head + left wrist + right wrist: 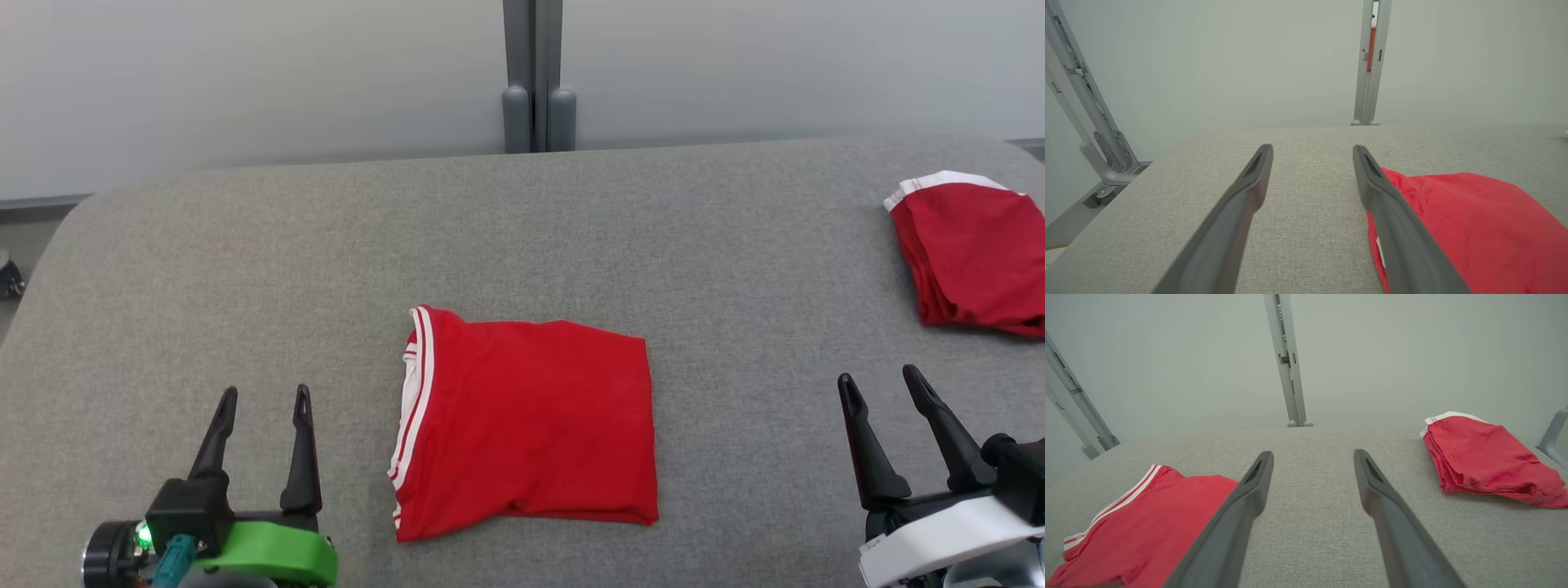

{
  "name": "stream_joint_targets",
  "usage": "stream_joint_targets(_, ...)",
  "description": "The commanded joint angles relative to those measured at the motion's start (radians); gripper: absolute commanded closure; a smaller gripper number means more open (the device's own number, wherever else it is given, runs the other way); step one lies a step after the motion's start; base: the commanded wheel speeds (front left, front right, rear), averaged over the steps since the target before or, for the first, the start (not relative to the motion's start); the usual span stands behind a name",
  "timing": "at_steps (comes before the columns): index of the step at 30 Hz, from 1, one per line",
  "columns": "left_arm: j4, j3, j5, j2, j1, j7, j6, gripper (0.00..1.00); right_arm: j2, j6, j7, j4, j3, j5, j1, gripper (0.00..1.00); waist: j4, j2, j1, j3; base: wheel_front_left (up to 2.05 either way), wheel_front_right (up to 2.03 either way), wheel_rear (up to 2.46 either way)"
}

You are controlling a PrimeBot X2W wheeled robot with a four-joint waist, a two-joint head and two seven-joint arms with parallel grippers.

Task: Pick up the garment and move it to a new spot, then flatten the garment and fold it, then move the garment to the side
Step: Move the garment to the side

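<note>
A red garment with white trim on its left edge lies folded into a rough square in the middle of the grey padded table. My left gripper hovers open at the lower left, a short way left of the garment, with nothing between its fingers. In the left wrist view the garment sits just right of that gripper. My right gripper stands open at the lower right, clear of the garment. In the right wrist view the garment lies left of the gripper.
A second folded red garment with a white edge rests at the table's far right; the right wrist view shows it too. Beyond the table's far edge stands a grey post against a pale wall. Metal frame legs stand left.
</note>
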Motion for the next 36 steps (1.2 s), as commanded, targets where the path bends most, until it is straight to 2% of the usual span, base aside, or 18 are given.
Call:
stream_joint_targets(1,-0.008,0.006,0.005,0.004,-0.034,-0.009,0.005,0.0,-0.009,0.0,0.006,0.007,0.006,0.005,-0.021,0.0,0.027,0.0,0.0,0.044,0.0,0.0,0.0)
stream_joint_targets(7,-0.023,-0.01,0.025,-0.017,-0.133,-0.034,-0.014,0.0,-0.039,0.0,0.017,0.085,0.067,0.035,-0.097,0.0,0.096,0.0,0.0,0.161,0.0,0.0,0.0)
stream_joint_targets(13,0.003,-0.031,0.042,-0.049,-0.226,-0.05,-0.039,0.0,-0.041,0.0,0.004,0.234,0.17,0.083,-0.199,0.0,0.159,0.0,0.0,0.244,0.0,0.0,0.0)
stream_joint_targets(22,0.011,-0.017,0.056,-0.082,-0.269,-0.057,-0.057,0.0,-0.026,0.0,0.039,0.44,0.312,0.146,-0.294,0.0,0.179,0.0,0.0,0.287,0.0,0.0,0.0)
stream_joint_targets(23,0.008,-0.013,0.06,-0.084,-0.269,-0.057,-0.058,0.0,-0.026,0.0,0.048,0.457,0.327,0.155,-0.298,0.51,0.178,0.0,0.0,0.288,0.0,0.0,0.0)
stream_joint_targets(24,0.006,-0.01,0.064,-0.085,-0.269,-0.056,-0.06,0.0,-0.027,0.0,0.064,0.472,0.338,0.164,-0.296,0.89,0.177,0.0,0.0,0.289,0.0,0.0,0.0)
stream_joint_targets(25,0.004,-0.005,0.067,-0.087,-0.268,-0.057,-0.061,0.0,-0.029,0.0,0.075,0.483,0.353,0.173,-0.297,1.0,0.173,0.0,0.0,0.289,0.0,0.0,0.0)
stream_joint_targets(32,0.005,0.018,0.094,-0.079,-0.26,-0.057,-0.076,0.0,-0.07,-0.001,0.003,0.432,0.358,0.18,-0.332,1.0,0.123,0.0,0.0,0.286,0.0,0.0,0.0)
stream_joint_targets(36,-0.003,0.026,0.103,-0.078,-0.254,-0.057,-0.083,0.0,-0.111,-0.001,-0.031,0.394,0.338,0.169,-0.342,1.0,0.055,0.0,0.0,0.284,0.0,0.0,0.0)
